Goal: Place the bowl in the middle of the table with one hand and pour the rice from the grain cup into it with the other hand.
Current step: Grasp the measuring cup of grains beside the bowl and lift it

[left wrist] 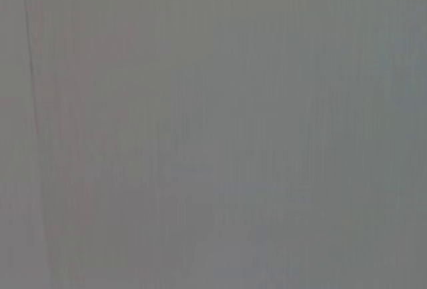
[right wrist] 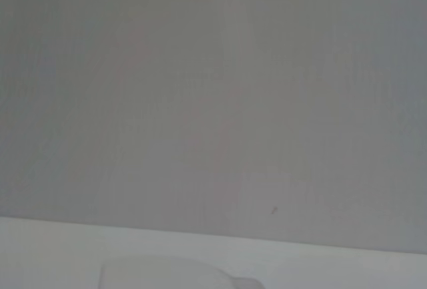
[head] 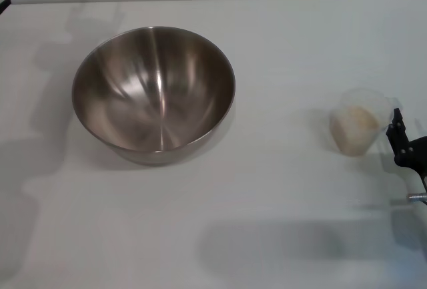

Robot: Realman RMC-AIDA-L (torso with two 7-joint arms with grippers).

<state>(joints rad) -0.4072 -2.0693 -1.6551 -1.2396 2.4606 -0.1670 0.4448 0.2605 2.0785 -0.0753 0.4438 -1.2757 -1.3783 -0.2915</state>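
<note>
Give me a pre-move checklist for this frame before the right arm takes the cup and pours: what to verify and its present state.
1. Bowl upright and empty: ok.
2. Bowl at the middle of the table: not ok, it sits left of centre.
3. Grain cup upright with rice inside: ok.
4. Right gripper next to the cup on its right side: ok.
5. Right gripper clamped on the cup: cannot tell.
6. Left gripper ready near the bowl: cannot tell, it is out of view.
</note>
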